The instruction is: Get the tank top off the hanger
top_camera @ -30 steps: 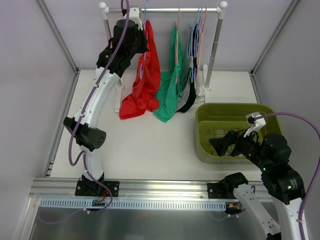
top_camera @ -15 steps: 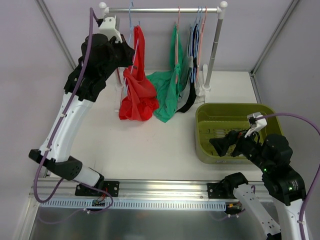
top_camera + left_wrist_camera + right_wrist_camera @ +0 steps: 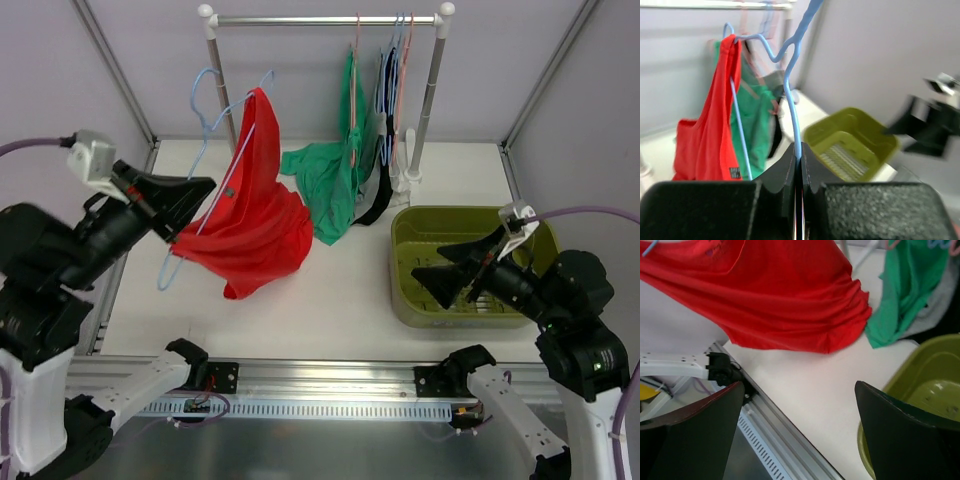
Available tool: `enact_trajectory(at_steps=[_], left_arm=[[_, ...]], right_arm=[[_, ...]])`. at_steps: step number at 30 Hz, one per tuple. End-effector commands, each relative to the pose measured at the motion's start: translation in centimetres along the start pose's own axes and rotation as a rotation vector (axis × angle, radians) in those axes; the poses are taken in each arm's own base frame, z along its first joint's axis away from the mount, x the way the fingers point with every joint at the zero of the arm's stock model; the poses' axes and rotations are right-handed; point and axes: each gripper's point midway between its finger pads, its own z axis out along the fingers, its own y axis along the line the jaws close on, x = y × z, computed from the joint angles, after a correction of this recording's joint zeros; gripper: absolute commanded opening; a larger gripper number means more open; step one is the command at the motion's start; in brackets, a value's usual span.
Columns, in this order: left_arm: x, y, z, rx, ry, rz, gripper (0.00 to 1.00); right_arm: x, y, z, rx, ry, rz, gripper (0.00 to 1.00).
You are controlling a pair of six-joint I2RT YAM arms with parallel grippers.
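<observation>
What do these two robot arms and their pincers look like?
The left arm and right arm match: chunky black joints and smooth white links. The left gripper and right gripper each have two flat, tapered black fingers. A small white camera block sits on each wrist, and a purple cable runs to each arm.

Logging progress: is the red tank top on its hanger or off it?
On. The red tank top hangs from the blue hanger, which the left gripper holds off the rail.

White links (image 3: 30, 405), purple cables (image 3: 590, 211); black joints (image 3: 40, 250), left tool (image 3: 205, 185) and right tool (image 3: 435, 268).
</observation>
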Motion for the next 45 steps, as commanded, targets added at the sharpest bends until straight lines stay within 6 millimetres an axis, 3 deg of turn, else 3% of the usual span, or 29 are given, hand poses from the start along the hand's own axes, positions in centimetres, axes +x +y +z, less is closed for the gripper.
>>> enact_trajectory(at_steps=[1, 3, 4, 6, 10, 13, 15, 19, 25, 29, 33, 36, 37, 40, 42, 45], left_arm=[[-0.7, -5.6, -4.0, 0.266, 0.006, -0.013, 0.00], [-1.1, -8.1, -6.7, 0.383, 0.015, -0.019, 0.00], [-1.4, -8.9, -7.8, 0.409, 0.010, -0.032, 0.00], [-1.2, -9.8, -9.0, 0.448, 0.040, -0.063, 0.00], [1.5, -10.0, -7.6, 0.484, 0.168, -0.172, 0.00], [3.7, -8.8, -6.2, 0.438, 0.221, -0.211, 0.00], [4.7, -8.5, -6.1, 0.437, 0.234, -0.228, 0.00], [4.8, -9.0, -6.0, 0.476, 0.216, -0.243, 0.00], [5.2, -8.9, -5.7, 0.483, 0.225, -0.253, 0.00], [5.6, -8.8, -5.3, 0.485, 0.234, -0.265, 0.00], [5.5, -9.0, -5.2, 0.503, 0.235, -0.266, 0.00], [5.4, -9.0, -5.0, 0.501, 0.229, -0.267, 0.00], [5.5, -8.9, -4.9, 0.496, 0.228, -0.268, 0.00], [5.5, -8.6, -4.7, 0.479, 0.215, -0.259, 0.00], [5.6, -8.4, -4.6, 0.470, 0.215, -0.257, 0.00], [6.7, -8.0, -4.4, 0.463, 0.232, -0.250, 0.00]], right_arm=[[-4.2, 3.6, 2.1, -0.218, -0.033, -0.013, 0.98], [-5.8, 4.5, 2.6, -0.258, -0.031, -0.004, 0.93], [-6.2, 4.2, 3.8, -0.262, -0.010, 0.014, 0.91], [-7.6, 5.4, 3.7, -0.293, -0.024, -0.008, 0.90], [-7.9, 7.9, 4.5, -0.383, -0.017, -0.051, 0.88], [-6.5, 8.2, 6.3, -0.373, 0.017, -0.091, 0.81], [-5.1, 6.7, 8.5, -0.299, 0.038, -0.139, 0.77], [-3.5, 6.6, 11.6, -0.267, 0.054, -0.190, 0.63], [-2.6, 7.3, 14.2, -0.242, 0.059, -0.223, 0.63], [-3.0, 5.6, 15.4, -0.139, 0.029, -0.209, 0.64], [-2.0, 6.5, 16.6, -0.192, 0.073, -0.209, 0.61], [-1.5, 6.8, 17.4, -0.208, 0.085, -0.198, 0.42], [-1.5, 6.9, 17.5, -0.214, 0.081, -0.195, 0.30], [-1.5, 7.1, 17.1, -0.228, 0.072, -0.188, 0.09], [-2.1, 6.6, 16.4, -0.199, 0.043, -0.186, 0.01], [-2.7, 4.4, 15.6, -0.086, 0.008, -0.193, 0.00]])
